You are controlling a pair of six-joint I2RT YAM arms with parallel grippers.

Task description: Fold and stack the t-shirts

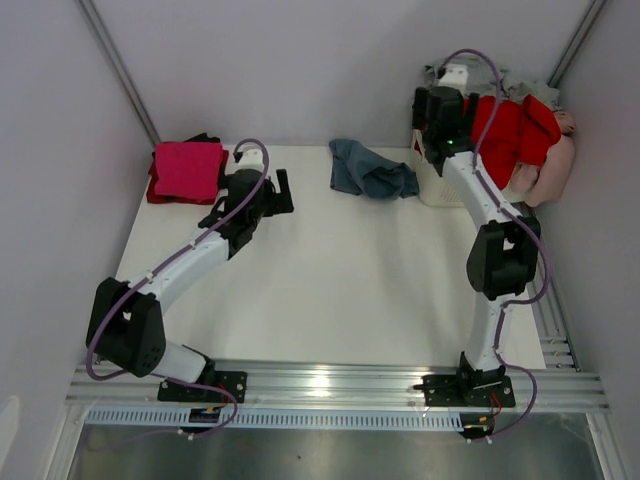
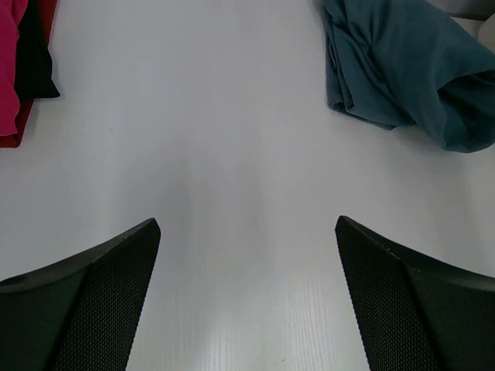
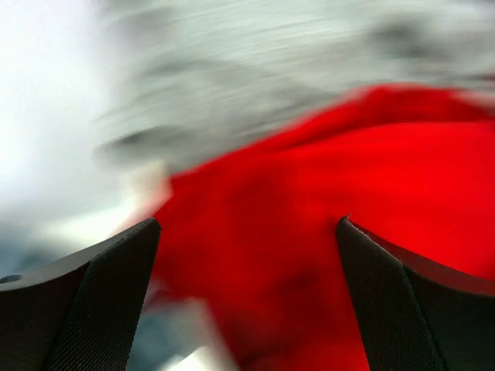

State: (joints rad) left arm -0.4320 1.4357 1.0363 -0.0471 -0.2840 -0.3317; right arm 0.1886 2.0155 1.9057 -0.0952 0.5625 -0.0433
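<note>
Right gripper [image 3: 247, 224] hangs open over the red t-shirt [image 3: 325, 178] in the upper-right laundry basket [image 1: 436, 186], probably to grab it; left gripper [image 2: 247, 224] open, idle between blue-grey t-shirt [image 1: 372, 172] and upper-left magenta stack [image 1: 187, 168].

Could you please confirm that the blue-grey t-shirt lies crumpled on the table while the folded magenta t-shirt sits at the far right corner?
Not quite: the magenta t-shirt sits at the far left corner, not the right, as the top external view shows. The blue-grey t-shirt does lie crumpled on the table.
</note>
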